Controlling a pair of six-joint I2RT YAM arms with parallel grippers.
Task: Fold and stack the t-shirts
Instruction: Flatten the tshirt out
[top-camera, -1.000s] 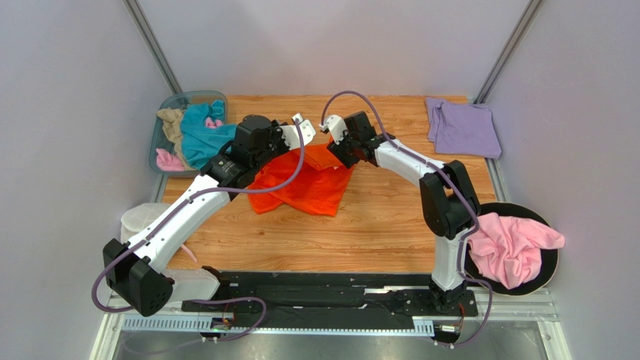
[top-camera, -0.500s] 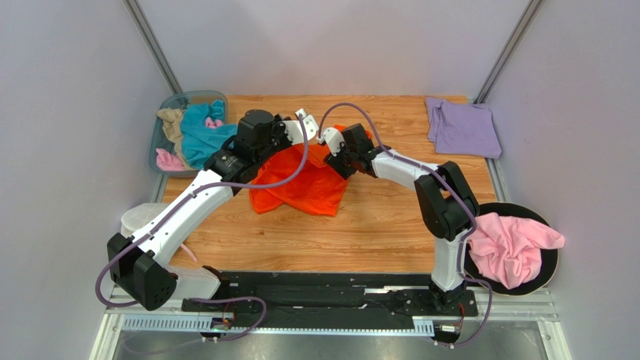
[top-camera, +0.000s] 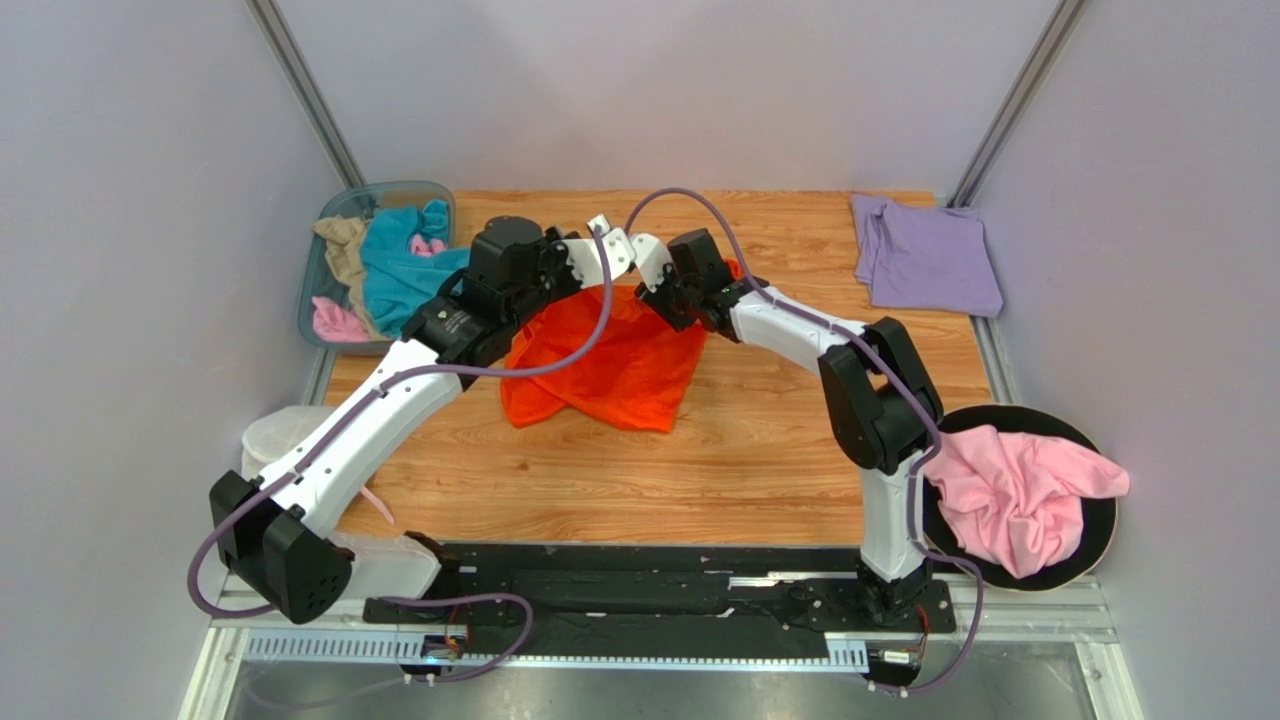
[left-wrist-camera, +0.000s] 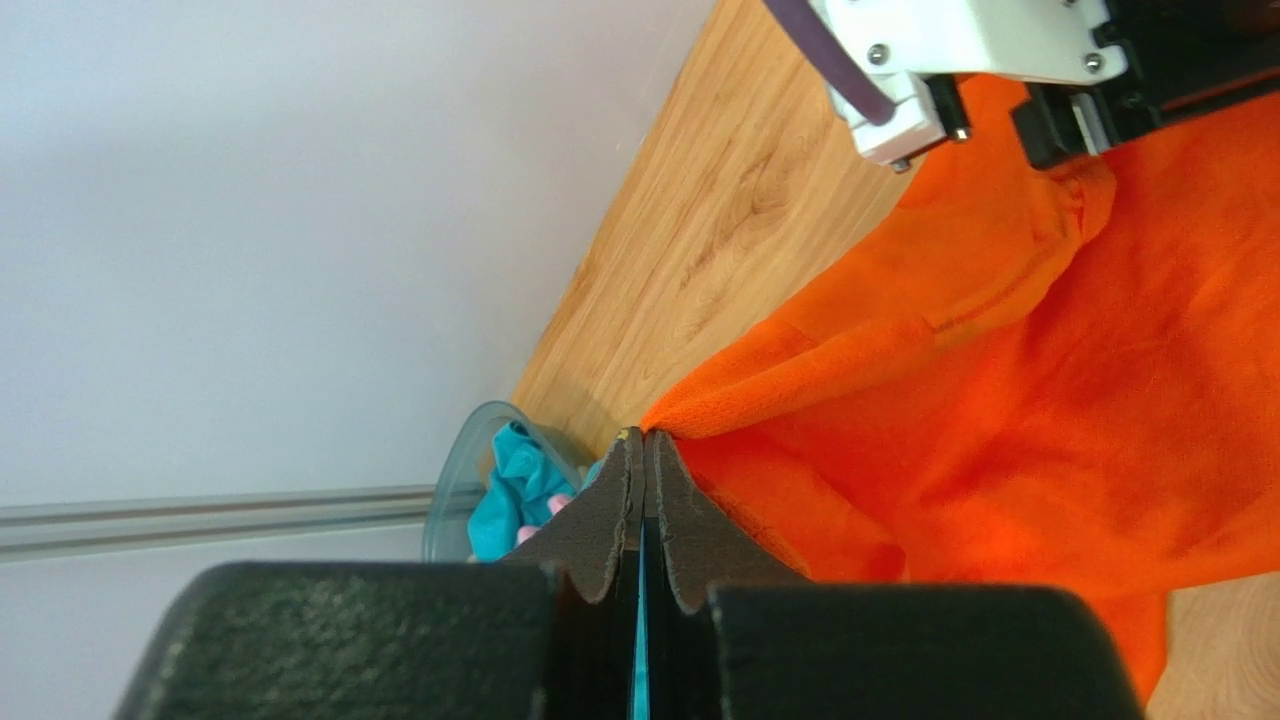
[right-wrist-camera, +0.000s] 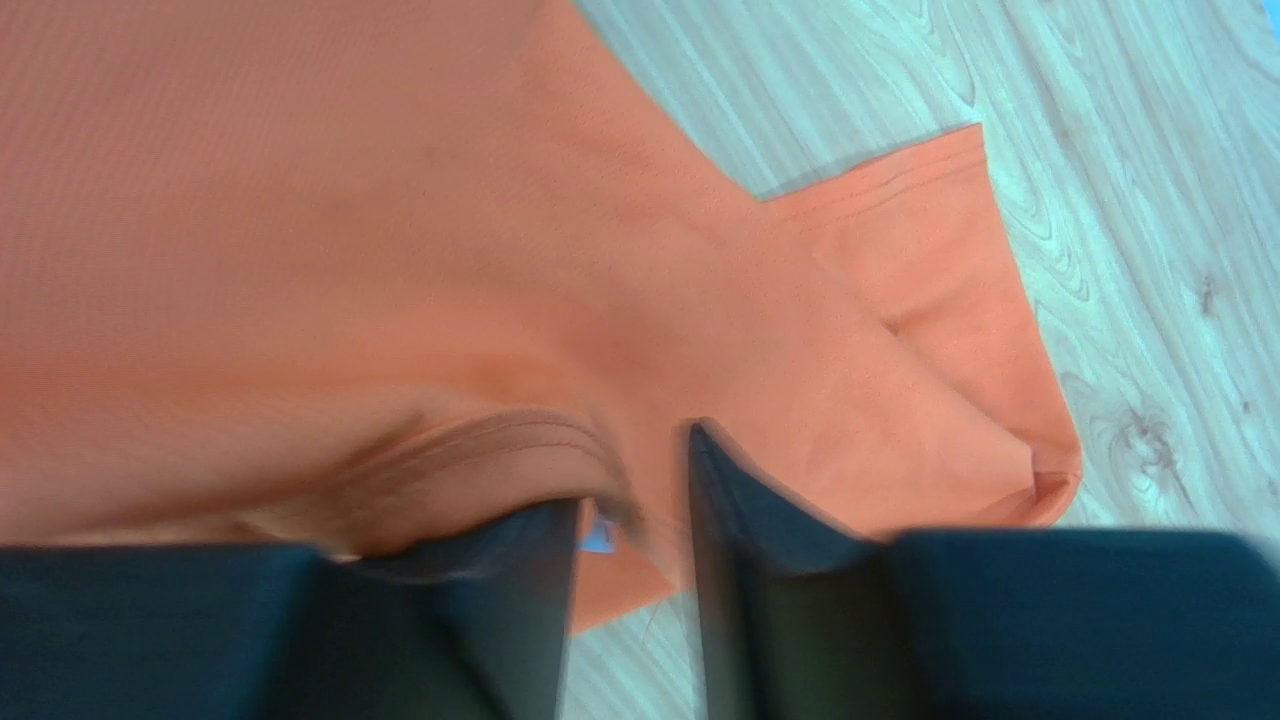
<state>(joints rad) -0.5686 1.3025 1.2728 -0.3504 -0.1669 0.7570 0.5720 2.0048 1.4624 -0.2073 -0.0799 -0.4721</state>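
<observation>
A bright orange t-shirt (top-camera: 616, 368) lies crumpled mid-table, its upper edge lifted. My left gripper (top-camera: 576, 282) is shut on a corner of that edge; in the left wrist view the pads (left-wrist-camera: 643, 438) pinch the orange t-shirt (left-wrist-camera: 1052, 405) at their tips. My right gripper (top-camera: 658, 294) sits close beside it at the same raised edge. In the right wrist view its jaws (right-wrist-camera: 631, 480) stand a little apart, blurred, with the orange t-shirt's (right-wrist-camera: 376, 225) hem draped over the left finger and wood showing in the gap.
A clear bin (top-camera: 323, 240) at the back left holds teal (top-camera: 398, 270), tan (top-camera: 343, 248) and pink (top-camera: 334, 320) shirts. A folded lavender shirt (top-camera: 924, 255) lies back right. A pink shirt (top-camera: 1022, 488) sits on a black disc (top-camera: 1104, 548).
My right gripper has slid left along the orange shirt's raised edge, nearer my left gripper, and its jaws have narrowed. My left gripper stays shut on the cloth.
</observation>
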